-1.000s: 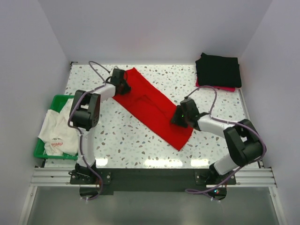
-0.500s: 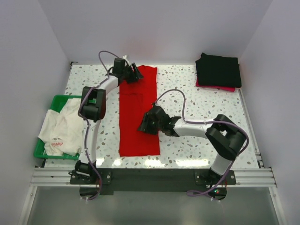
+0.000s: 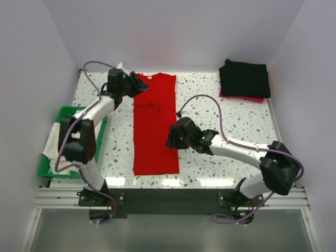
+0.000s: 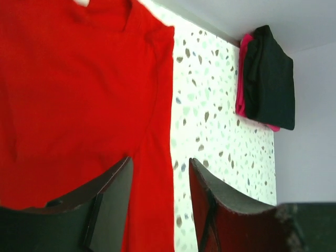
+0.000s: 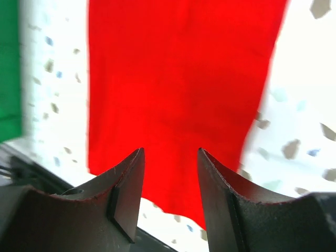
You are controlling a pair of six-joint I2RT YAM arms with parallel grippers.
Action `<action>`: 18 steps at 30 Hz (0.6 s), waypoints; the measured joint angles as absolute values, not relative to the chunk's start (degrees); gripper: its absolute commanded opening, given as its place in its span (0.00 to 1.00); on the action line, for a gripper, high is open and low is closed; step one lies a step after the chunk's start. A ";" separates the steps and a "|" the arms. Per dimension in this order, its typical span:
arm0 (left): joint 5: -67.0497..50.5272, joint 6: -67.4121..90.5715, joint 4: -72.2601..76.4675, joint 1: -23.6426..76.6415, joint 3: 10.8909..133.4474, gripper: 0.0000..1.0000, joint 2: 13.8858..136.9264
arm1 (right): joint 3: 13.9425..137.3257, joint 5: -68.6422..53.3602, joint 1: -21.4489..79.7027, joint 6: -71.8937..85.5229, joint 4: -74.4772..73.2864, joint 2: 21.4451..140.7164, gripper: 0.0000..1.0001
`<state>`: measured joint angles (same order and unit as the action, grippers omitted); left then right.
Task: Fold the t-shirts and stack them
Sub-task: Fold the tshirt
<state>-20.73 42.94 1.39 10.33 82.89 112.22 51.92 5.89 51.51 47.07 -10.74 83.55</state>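
The red t-shirt (image 3: 154, 126) lies flat on the table as a long strip, collar end at the back and hem near the front edge. My left gripper (image 3: 138, 86) is open and empty at its back left corner; in the left wrist view the gripper (image 4: 160, 159) hovers over the shirt's (image 4: 79, 94) edge. My right gripper (image 3: 171, 137) is open and empty at the shirt's right edge; in the right wrist view the gripper (image 5: 170, 150) is above the hem end of the shirt (image 5: 178, 79). Folded black t-shirts (image 3: 244, 79) are stacked at the back right. The white t-shirt (image 3: 68, 144) lies crumpled in the basket.
The green plastic basket (image 3: 67, 111) sits at the table's left edge and shows in the right wrist view (image 5: 8, 68). A pink cloth (image 3: 252, 98) lies under the black stack, which also shows in the left wrist view (image 4: 270, 79). White walls enclose the table.
The red shirt swung from lying diagonally to lying straight front to back. The left gripper has since lifted off the collar, and the right gripper shifted slightly right off the cloth.
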 measured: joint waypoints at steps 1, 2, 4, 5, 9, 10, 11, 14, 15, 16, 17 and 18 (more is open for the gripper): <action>-18.65 44.03 2.11 10.55 77.36 0.50 106.74 | 51.90 6.44 51.72 45.87 -12.10 83.48 0.48; -16.62 44.99 1.69 10.70 72.14 0.48 101.12 | 51.90 6.59 51.92 45.08 -13.08 83.48 0.48; -11.55 46.54 1.54 11.79 62.63 0.47 90.74 | 51.88 7.60 53.01 43.27 -15.42 83.48 0.48; -9.02 47.29 0.34 12.64 58.30 0.47 85.78 | 51.88 8.32 53.82 42.46 -16.53 83.48 0.48; 0.08 49.52 -5.08 18.46 44.16 0.46 70.54 | 51.88 10.87 58.35 40.16 -19.75 83.57 0.47; 1.56 50.06 -6.46 19.77 41.01 0.46 67.79 | 51.88 11.66 59.70 39.77 -20.27 83.68 0.47; 2.70 50.46 -8.60 20.58 38.15 0.46 65.25 | 51.88 12.56 60.95 39.53 -20.71 83.94 0.47; 5.30 51.55 -15.27 21.08 31.38 0.45 59.53 | 51.88 13.98 63.79 38.98 -21.56 84.90 0.47; 5.63 51.75 -16.71 21.12 29.93 0.45 58.24 | 51.90 14.22 64.53 38.89 -21.61 85.45 0.47; 6.00 51.96 -18.33 21.21 28.45 0.45 56.75 | 51.96 14.37 65.14 38.79 -21.63 86.11 0.47; 6.26 52.03 -20.01 21.54 27.27 0.45 55.46 | 52.23 14.52 65.67 38.72 -21.65 86.98 0.47; 6.24 52.12 -21.12 21.87 26.70 0.45 54.81 | 52.62 14.66 66.04 38.63 -21.65 88.09 0.47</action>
